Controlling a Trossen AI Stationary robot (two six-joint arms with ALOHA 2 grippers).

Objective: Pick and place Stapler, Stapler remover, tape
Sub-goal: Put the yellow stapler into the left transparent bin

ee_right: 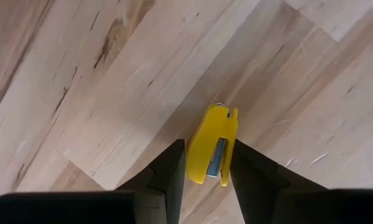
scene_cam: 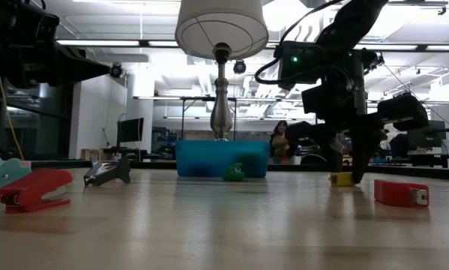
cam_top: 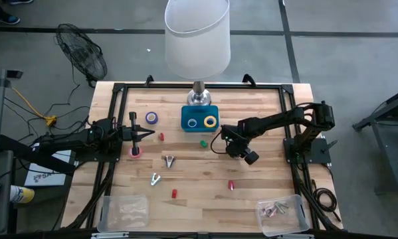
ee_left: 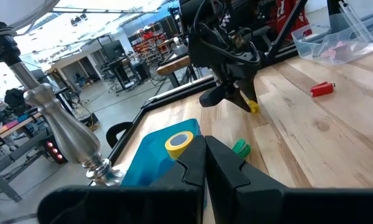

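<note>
A small yellow stapler (ee_right: 213, 145) lies on the wooden table, and my right gripper (ee_right: 208, 163) stands over it with a finger pressed against each long side; the same stapler (scene_cam: 342, 178) shows under that gripper (scene_cam: 348, 171) right of centre. My left gripper (cam_top: 143, 135) is shut on nothing at the table's left, just above a pink tape roll (cam_top: 135, 152). A purple tape roll (cam_top: 151, 117) lies behind it. A blue roll (cam_top: 193, 122) and a yellow roll (cam_top: 210, 121) sit in the blue tray (cam_top: 200, 113). Two staple removers (cam_top: 169, 160) (cam_top: 155, 178) lie left of centre.
Small red staplers (cam_top: 162, 137) (cam_top: 174, 193) (cam_top: 230, 185) and a green one (cam_top: 203, 142) are scattered about. A lamp (cam_top: 197, 40) stands behind the tray. Clear bins sit at the front left (cam_top: 124, 211) and front right (cam_top: 282, 211), the right one holding small items.
</note>
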